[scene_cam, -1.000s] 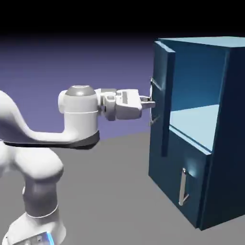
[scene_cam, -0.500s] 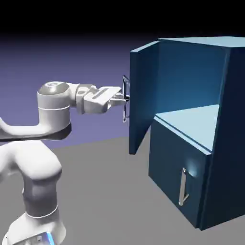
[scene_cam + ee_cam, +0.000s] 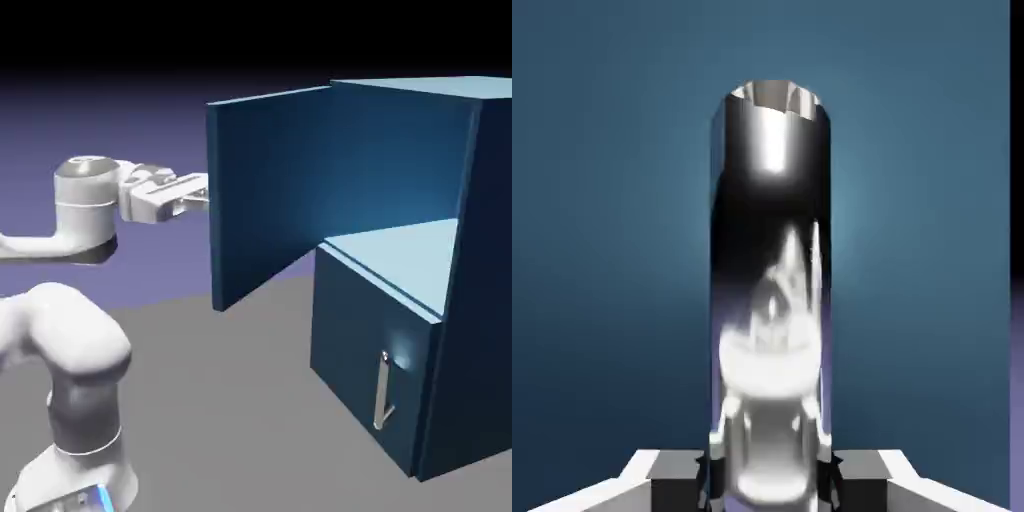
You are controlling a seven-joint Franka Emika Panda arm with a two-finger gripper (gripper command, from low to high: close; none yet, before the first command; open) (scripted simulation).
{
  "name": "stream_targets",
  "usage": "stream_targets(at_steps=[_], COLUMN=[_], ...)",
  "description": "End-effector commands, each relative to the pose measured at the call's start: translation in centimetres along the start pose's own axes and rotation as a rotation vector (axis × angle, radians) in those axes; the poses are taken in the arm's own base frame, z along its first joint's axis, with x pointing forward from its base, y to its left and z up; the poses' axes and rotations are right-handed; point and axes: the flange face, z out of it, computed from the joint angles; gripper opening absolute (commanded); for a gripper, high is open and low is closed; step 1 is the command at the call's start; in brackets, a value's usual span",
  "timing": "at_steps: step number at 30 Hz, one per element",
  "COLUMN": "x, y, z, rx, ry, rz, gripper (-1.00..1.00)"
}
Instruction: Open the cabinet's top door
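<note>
Gripper (image 3: 768, 470) clamped on silver handle (image 3: 770, 260), bar upright between fingertips; top door (image 3: 270, 190) swung wide off cabinet (image 3: 440, 280), face-on behind the hand; hinge side lies rightward

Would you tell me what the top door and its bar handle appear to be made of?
The top door looks like painted board or sheet, dark blue and matte: flat, even colour with only soft shading. Its bar handle seems polished metal: silver and mirror-like, showing bright highlights and warped reflections between the fingers.
</note>
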Motion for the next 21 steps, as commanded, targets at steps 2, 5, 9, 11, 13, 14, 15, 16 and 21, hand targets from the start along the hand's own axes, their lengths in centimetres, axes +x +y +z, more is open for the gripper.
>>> stream_targets(at_steps=[2,5,9,11,13,14,15,16,21], x=[-0.6,-1.6,-3.2,-4.0,-4.8,-5.2,-5.6,-6.0,-8.1], y=[-0.5,-1.6,-3.2,-4.0,-4.8,-5.2,-5.6,-6.0,-8.1], z=[-1.6,-4.1,-7.3,-8.7,-10.0,-10.6,-11.1,-11.6,-13.9], rx=[-0.037,-0.095,-0.174,-0.211,-0.245,-0.261,-0.277,-0.293,-0.366], ry=[0.037,0.095,0.173,0.21,0.245,0.261,0.277,0.293,0.366], rz=[0.0,0.0,0.0,0.0,0.0,0.0,0.0,0.0,0.0], gripper=[-1.0,-1.0,-1.0,-1.0,-1.0,-1.0,-1.0,-1.0,-1.0])
